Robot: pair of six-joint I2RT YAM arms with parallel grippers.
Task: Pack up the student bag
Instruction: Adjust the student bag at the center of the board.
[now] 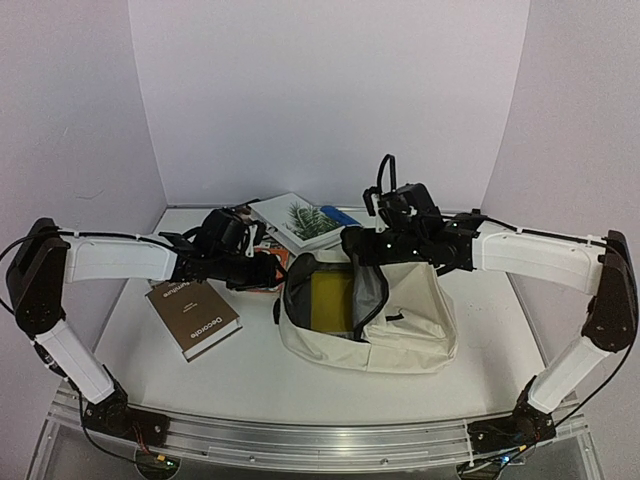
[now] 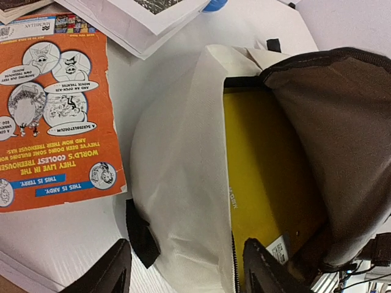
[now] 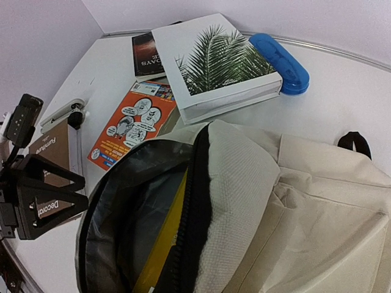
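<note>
Student bag (image 1: pixel 410 330) open, orange booklet (image 2: pixel 55 110) beside; left jaws wide, right jaws pinching rim.

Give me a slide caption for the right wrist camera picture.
Open student bag with a yellow book inside; palm-leaf book, blue case and orange comic book lie on the table behind it.

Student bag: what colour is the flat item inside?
Yellow flat item in the student bag; best in left wrist view.
</note>
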